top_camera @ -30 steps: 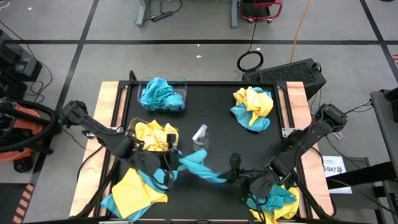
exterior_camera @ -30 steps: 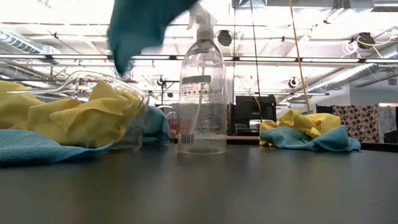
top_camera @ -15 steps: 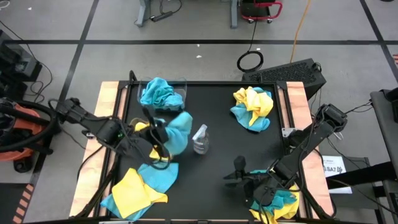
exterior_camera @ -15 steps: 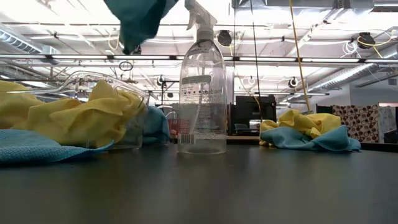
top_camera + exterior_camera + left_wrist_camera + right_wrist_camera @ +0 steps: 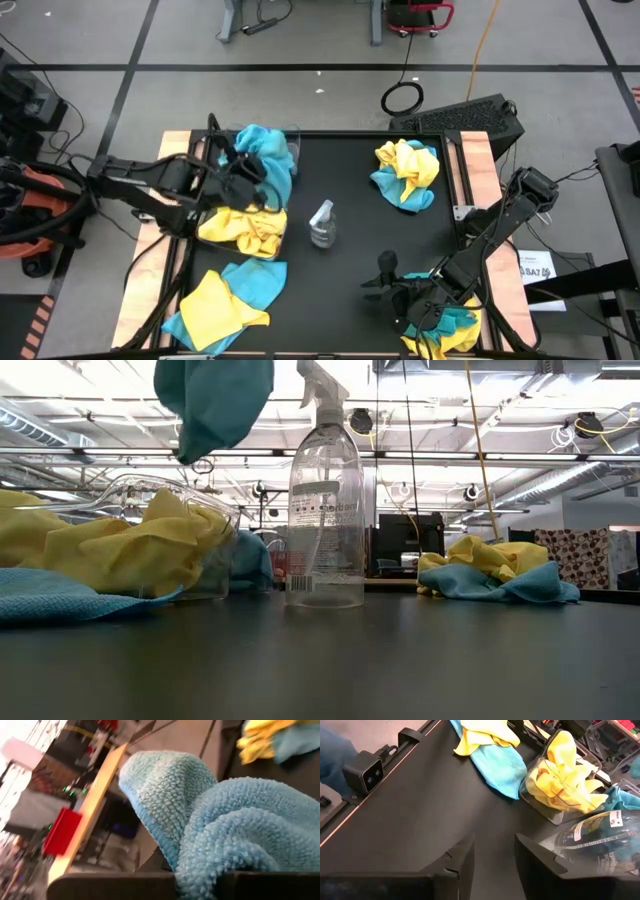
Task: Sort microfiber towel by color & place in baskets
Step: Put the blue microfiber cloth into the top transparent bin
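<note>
My left gripper (image 5: 243, 172) is shut on a teal-blue microfiber towel (image 5: 277, 172), held in the air over the far-left basket (image 5: 294, 137) that holds teal towels. The same towel hangs at the top of the low view (image 5: 215, 400). A second clear basket (image 5: 130, 486) with yellow towels (image 5: 248, 226) stands just nearer. My right gripper (image 5: 495, 854) is open above the bare mat near the front right (image 5: 385, 275), with nothing between its fingers. My left gripper pinches a bunched fold of the teal towel (image 5: 200, 870) between its two fingers; how many layers, I cannot tell. The fingers come from the table's left, slanting a little downward. The towel is lifted clear and hangs slack below and beyond the fingers.
A clear spray bottle (image 5: 322, 222) stands upright mid-table. Mixed yellow and teal towels lie in piles at the far right (image 5: 406, 173), the near left (image 5: 226, 296) and the near right (image 5: 446, 326) beside my right arm. Bare black mat lies between the bottle and the right gripper.
My right gripper has let go of the teal towel that was stretched between both grippers, and has stayed near the front right. My left gripper has risen and carried the towel from the table's middle toward the far left, over the teal basket; the towel now hangs bunched.
</note>
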Tool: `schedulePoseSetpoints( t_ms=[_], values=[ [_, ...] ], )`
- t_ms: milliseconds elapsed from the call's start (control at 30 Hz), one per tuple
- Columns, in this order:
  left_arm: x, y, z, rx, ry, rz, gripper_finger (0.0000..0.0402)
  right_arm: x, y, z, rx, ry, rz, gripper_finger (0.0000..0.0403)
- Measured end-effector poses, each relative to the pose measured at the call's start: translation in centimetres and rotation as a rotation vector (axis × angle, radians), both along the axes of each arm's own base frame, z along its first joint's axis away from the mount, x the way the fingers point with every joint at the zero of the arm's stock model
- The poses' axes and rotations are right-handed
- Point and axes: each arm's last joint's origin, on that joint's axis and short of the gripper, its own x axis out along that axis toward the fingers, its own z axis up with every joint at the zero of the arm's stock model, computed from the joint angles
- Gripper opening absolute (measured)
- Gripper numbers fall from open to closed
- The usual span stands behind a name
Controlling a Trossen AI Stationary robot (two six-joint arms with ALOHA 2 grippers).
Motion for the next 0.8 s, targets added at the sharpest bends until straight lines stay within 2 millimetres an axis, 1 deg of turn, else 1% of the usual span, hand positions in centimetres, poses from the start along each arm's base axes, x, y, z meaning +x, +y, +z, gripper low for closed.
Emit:
schedulePoseSetpoints(
  t_ms=[233,467,567,800],
  values=[
    [-0.6,4.2,-0.4,0.009,0.087,0.178,0.0003,0.0,0.0,0.0,0.007,-0.003,-0.003,0.0128],
    [-1.4,8.3,-0.5,-0.013,0.097,0.352,0.0006,0.0,0.0,0.0,0.026,-0.004,-0.015,0.0128],
    [-1.4,10.0,-0.8,-0.058,0.104,0.394,0.0010,0.0,0.0,0.0,0.028,-0.003,-0.016,0.0128],
    [-0.9,13.3,-2.3,-0.158,0.158,0.454,0.0014,0.0,0.0,0.0,0.028,-0.003,-0.016,0.0128]
  ],
)
